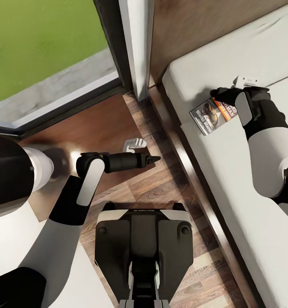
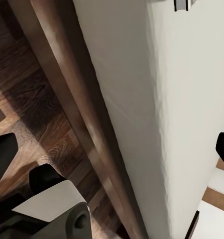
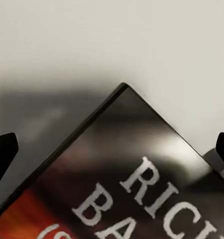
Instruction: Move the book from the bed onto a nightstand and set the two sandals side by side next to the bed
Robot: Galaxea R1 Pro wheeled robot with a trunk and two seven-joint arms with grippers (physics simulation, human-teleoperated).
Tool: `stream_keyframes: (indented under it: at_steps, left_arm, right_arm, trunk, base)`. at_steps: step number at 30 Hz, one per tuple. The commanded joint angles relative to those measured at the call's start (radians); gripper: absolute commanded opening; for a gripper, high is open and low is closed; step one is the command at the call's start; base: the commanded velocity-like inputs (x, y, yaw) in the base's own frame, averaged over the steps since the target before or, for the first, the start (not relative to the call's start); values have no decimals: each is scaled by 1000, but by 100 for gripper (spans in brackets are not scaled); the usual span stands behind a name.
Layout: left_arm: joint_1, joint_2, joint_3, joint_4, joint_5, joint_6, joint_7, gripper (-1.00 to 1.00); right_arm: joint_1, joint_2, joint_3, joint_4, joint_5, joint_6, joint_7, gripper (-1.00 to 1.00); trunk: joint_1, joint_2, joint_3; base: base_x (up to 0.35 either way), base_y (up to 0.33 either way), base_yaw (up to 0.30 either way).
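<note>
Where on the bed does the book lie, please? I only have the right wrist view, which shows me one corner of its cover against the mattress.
Observer: The book lies on the mattress close to the bed's side edge, towards the headboard end.
Operator: Thank you. Where is my right gripper relative to it?
Observer: The right gripper sits over the book's far edge, the side away from the robot.
Operator: And the left arm?
Observer: The left gripper hangs over the wood floor beside the bed frame, apart from the book.
</note>
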Motion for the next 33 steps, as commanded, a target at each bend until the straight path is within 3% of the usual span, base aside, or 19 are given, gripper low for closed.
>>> stream_keyframes:
  at_steps: [1, 33]
  left_arm:
    - [0, -1, 1, 0, -11, 3, -10, 100]
    - [0, -2, 1, -3, -11, 3, -12, 100]
  right_arm:
    - [0, 0, -1, 60, -14, 8, -2, 100]
    - [0, -1, -1, 59, -12, 39, -5, 100]
  trunk:
    - [1, -1, -1]
    - [1, -1, -1]
  base:
    - [-37, 1, 0]
    - [-58, 20, 0]
